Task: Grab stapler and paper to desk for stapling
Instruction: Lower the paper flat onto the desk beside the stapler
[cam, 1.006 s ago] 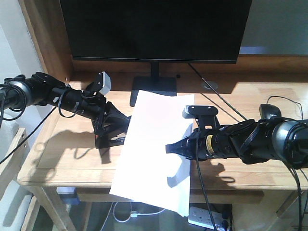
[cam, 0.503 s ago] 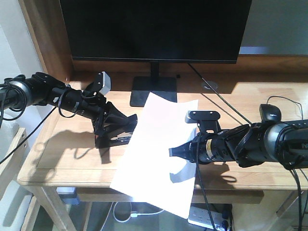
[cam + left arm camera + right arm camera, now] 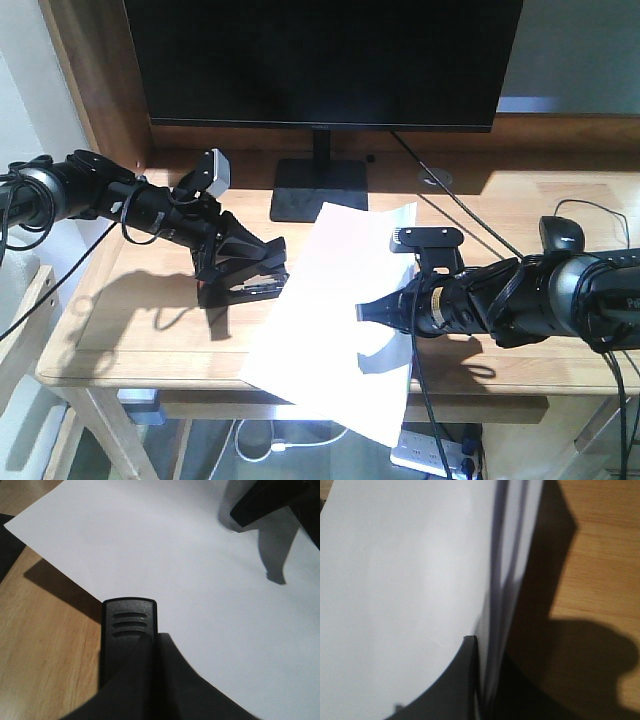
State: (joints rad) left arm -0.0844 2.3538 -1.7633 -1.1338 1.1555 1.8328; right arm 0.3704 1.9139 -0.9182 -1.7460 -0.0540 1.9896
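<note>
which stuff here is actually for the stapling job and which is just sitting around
For the job: black hand stapler, gripped by the left hand; thin stack of white paper sheets, gripped by the right hand; light-wood desk.
Just lying about: black flat-screen monitor; dark computer mouse; white power strip under the desk.

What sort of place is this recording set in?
Most likely an office or home workstation: a large dark monitor stands on a light-wood desk, a computer mouse lies on it, and a power strip sits below.
</note>
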